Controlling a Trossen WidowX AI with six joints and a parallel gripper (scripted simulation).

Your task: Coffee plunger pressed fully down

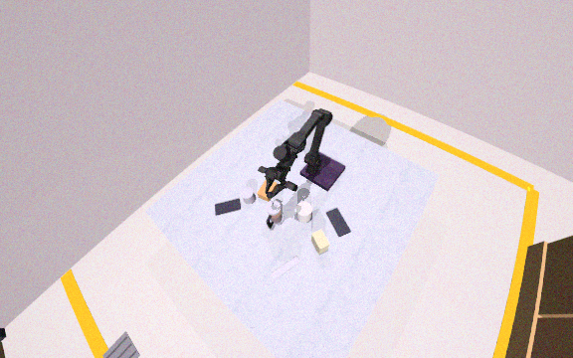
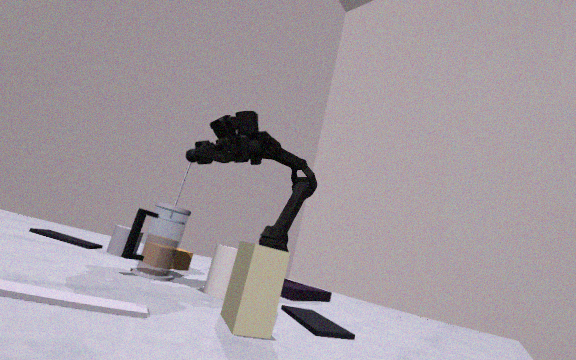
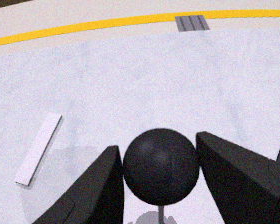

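Note:
The coffee press (image 1: 276, 215) (image 2: 162, 247) stands upright, clear with brown contents low inside and a black handle (image 2: 135, 232). Its thin plunger rod (image 2: 183, 185) (image 3: 161, 214) stands far out above the lid. The round black knob (image 3: 161, 172) (image 2: 190, 156) tops the rod. My gripper (image 3: 157, 148) (image 1: 270, 192) (image 2: 196, 154) is shut on the knob, with one finger at each side of it in the wrist view. The knob is hard to make out between the fingers in the top view.
An orange block (image 1: 263, 193) (image 2: 183, 259) and a pale cup (image 1: 249, 197) (image 2: 118, 241) stand behind the press. A white cylinder (image 1: 304, 213) (image 2: 219, 274) and a tall yellow block (image 1: 320, 242) (image 2: 255, 295) stand to one side. A white bar (image 1: 285, 267) (image 2: 63, 299) (image 3: 39, 150) and two dark slabs lie flat.

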